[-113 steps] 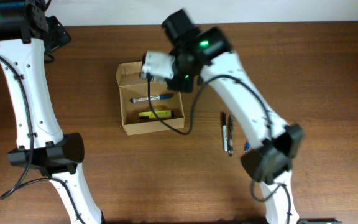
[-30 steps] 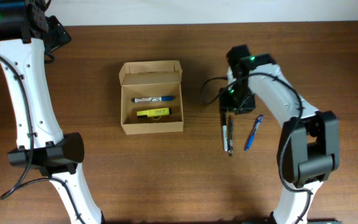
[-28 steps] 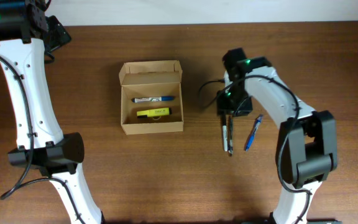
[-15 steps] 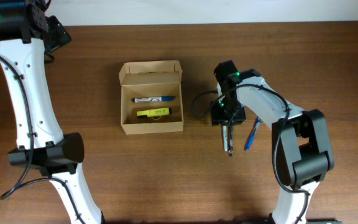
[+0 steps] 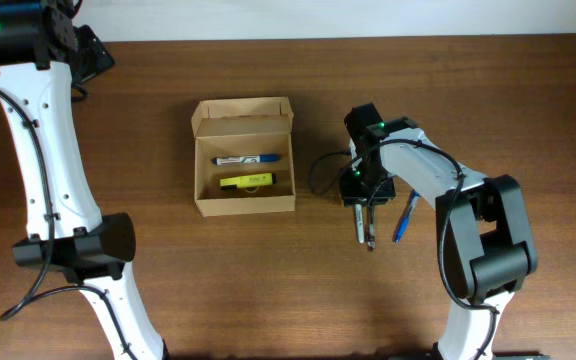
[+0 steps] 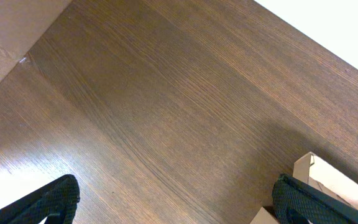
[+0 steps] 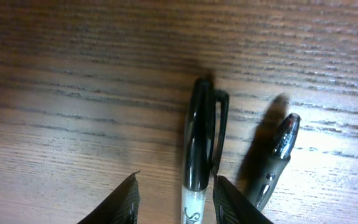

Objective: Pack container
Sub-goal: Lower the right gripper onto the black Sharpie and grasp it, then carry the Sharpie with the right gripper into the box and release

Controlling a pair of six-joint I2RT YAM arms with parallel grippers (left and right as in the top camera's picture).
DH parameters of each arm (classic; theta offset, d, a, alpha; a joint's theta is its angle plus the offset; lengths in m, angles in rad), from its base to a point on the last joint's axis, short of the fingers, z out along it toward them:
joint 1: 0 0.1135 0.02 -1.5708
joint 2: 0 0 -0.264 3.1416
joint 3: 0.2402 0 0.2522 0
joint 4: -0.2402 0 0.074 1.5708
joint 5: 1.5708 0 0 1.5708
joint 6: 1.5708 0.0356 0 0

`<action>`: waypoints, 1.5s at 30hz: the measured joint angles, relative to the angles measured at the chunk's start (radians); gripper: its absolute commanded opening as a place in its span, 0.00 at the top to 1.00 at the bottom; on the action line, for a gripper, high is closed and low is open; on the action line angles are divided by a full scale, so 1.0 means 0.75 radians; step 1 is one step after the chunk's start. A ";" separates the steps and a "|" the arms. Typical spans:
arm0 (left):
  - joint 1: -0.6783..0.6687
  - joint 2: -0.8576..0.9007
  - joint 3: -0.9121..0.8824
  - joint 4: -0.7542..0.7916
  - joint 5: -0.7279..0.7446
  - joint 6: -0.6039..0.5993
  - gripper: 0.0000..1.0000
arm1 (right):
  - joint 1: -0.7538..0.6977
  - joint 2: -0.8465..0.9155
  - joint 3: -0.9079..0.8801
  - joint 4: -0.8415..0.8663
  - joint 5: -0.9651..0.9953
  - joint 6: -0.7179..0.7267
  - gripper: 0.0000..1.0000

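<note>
Black marker [image 7: 197, 155] is straddled by the right gripper [image 7: 176, 182], jaws unclenched, at the container's [image 5: 243, 207] three o'clock; left gripper [image 6: 176, 190] is held released.

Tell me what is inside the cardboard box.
Inside the box two pens lie side by side: a blue and white marker and a yellow highlighter. Anything beneath them is covered and cannot be seen.

Wooden table [image 5: 268, 290] with container [image 5: 245, 206], black markers [image 5: 366, 232], blue pen [image 5: 404, 220]
</note>
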 measured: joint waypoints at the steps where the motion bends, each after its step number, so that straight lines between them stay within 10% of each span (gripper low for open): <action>1: 0.000 0.000 0.000 0.000 0.000 0.000 0.00 | 0.000 0.000 -0.002 0.006 0.001 0.001 0.58; 8: 0.000 0.000 -0.001 0.000 0.000 0.000 0.00 | 0.000 -0.013 -0.060 0.056 0.012 -0.004 0.63; 13: -0.001 0.000 0.000 0.000 0.000 0.000 0.00 | -0.001 -0.018 -0.075 0.071 0.031 -0.011 0.96; 23: 0.000 0.000 -0.001 0.000 -0.001 0.000 0.00 | -0.003 -0.024 0.019 0.006 0.030 -0.079 0.96; 31: 0.000 0.000 -0.001 -0.001 0.000 0.000 0.00 | 0.012 -0.132 0.633 -0.250 0.030 -0.241 0.96; 45: -0.001 0.000 -0.001 -0.001 0.000 0.000 0.00 | 0.401 -0.143 0.965 -0.291 0.004 -1.205 0.96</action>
